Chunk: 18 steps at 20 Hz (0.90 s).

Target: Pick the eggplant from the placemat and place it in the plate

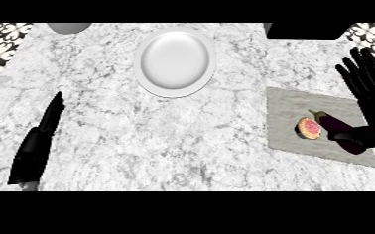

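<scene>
- Two black hands flank a bench [183, 144] of mottled grey-white marble.
- Beyond the left hand [40, 139], which lies flat with straight fingers, sits a smooth white oval plate [175, 62].
- Under the right hand [360, 87], a grey rectangular placemat [289, 129] lies.
- Glossy dark purple eggplant [333, 124] rests there, the right thumb across it and the fingers straight; a cut pink fruit [309, 128] sits just left of the thumb.

both robot hands are matte black with long, slim fingers: the left robot hand [38, 139] narrow and blade-like, the right robot hand [361, 87] broader, its thumb thick and rounded.
</scene>
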Available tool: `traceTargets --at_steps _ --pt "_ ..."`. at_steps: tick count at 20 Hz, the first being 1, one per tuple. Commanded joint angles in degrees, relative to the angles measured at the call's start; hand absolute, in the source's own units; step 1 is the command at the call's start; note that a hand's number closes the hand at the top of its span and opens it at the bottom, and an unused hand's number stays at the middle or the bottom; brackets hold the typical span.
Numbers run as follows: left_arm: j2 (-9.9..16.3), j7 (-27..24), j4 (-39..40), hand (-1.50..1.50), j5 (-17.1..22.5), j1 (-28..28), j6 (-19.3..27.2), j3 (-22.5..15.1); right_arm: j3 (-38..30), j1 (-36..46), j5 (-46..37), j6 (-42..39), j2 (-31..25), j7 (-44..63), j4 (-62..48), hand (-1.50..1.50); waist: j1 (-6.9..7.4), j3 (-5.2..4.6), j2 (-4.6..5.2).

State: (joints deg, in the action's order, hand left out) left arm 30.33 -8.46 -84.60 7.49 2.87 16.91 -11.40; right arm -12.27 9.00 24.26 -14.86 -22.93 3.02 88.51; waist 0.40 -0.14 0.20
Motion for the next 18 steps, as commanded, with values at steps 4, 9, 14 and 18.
traceTargets --at_steps 4,9,14,18 --pt "-0.5 -2.2 2.9 0.00 -2.6 1.7 -0.1 0.8 -11.9 -4.9 6.6 -7.5 -2.1 -12.9 -7.6 -1.50 -0.72 0.19 -0.20" --pt "1.7 -2.0 1.7 0.00 -0.7 2.9 -5.5 4.9 -14.1 -4.5 9.9 -17.9 -9.6 -10.0 -10.8 -1.50 -0.33 0.15 -0.22" --pt "-0.8 -2.1 2.7 0.00 -3.2 1.6 -2.9 2.5 -11.0 -5.8 2.3 -26.7 -19.4 -8.9 -10.6 -1.50 -0.19 0.14 0.00" --pt "0.6 0.3 0.2 0.00 -2.7 1.8 -3.6 3.5 -9.2 -6.0 -6.3 -28.9 -25.4 -8.9 -9.6 -1.50 0.21 0.16 -0.12"
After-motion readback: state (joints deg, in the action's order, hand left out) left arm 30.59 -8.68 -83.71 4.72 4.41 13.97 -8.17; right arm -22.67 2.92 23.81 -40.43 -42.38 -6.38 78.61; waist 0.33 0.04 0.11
